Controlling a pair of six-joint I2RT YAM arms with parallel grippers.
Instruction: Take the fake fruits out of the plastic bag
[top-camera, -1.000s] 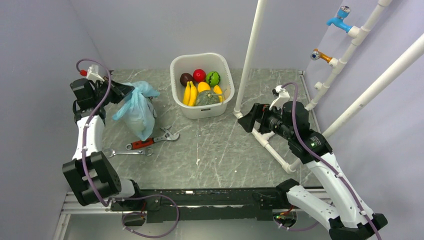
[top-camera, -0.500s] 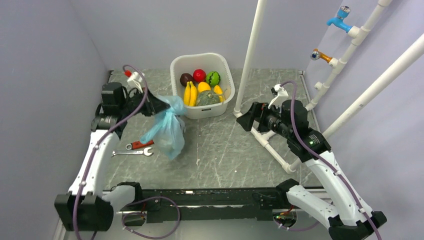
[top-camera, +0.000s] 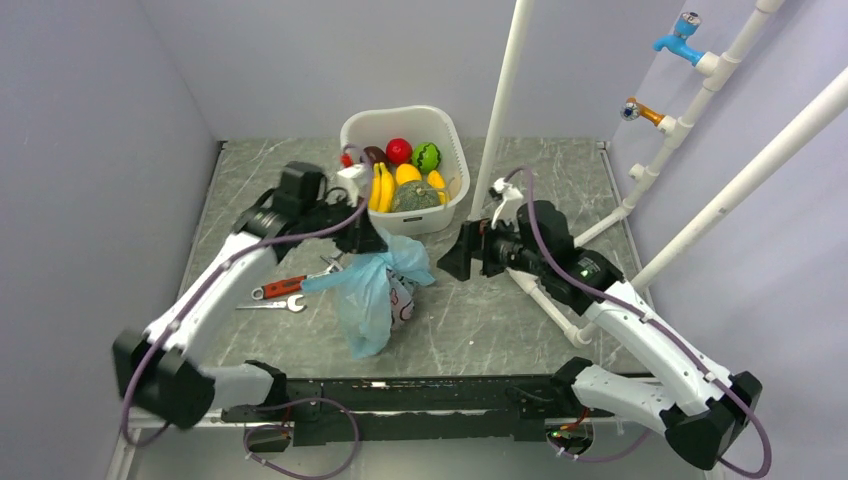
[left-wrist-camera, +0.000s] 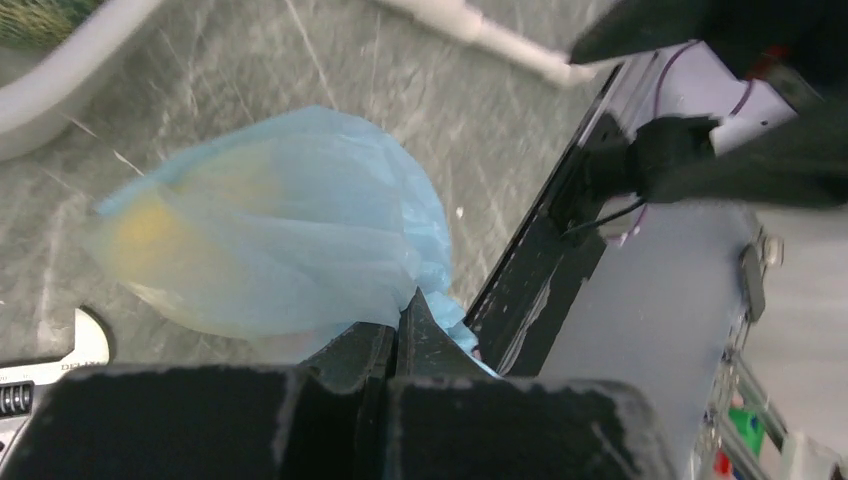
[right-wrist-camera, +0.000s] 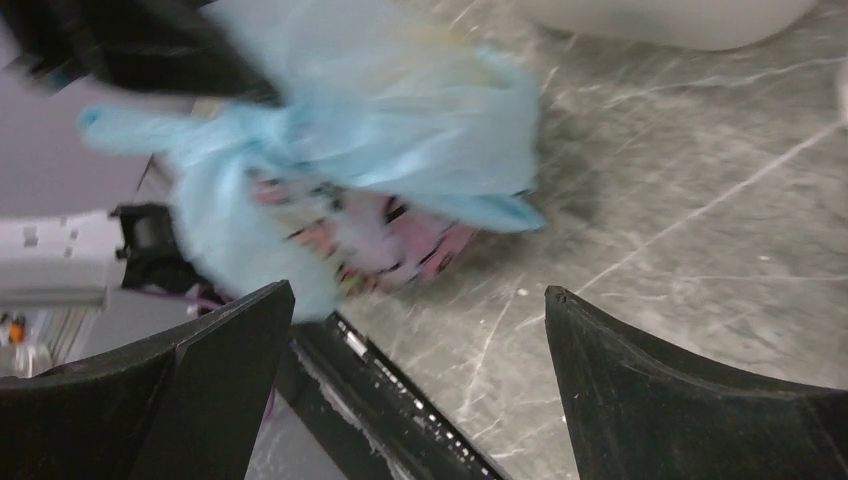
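Well, the left tool (top-camera: 372, 240) pinches the bag (top-camera: 370, 295) by its gathered neck, mid worktop (top-camera: 480, 320), 6 o'clock of the basket (top-camera: 400, 222). Right tool (top-camera: 452, 262) gapes wide at its 3 o'clock. Thin, floppy, slippery film, I'd say; grab the bottom corner and tip.

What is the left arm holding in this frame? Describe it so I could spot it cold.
Start at the white basket of toy fruit at the back of the table. In front of it, the left gripper is shut on the bunched top of the plastic bag. It is thin, crinkly, translucent light blue with something pink-printed inside, unlike the metal wrenches beside it.
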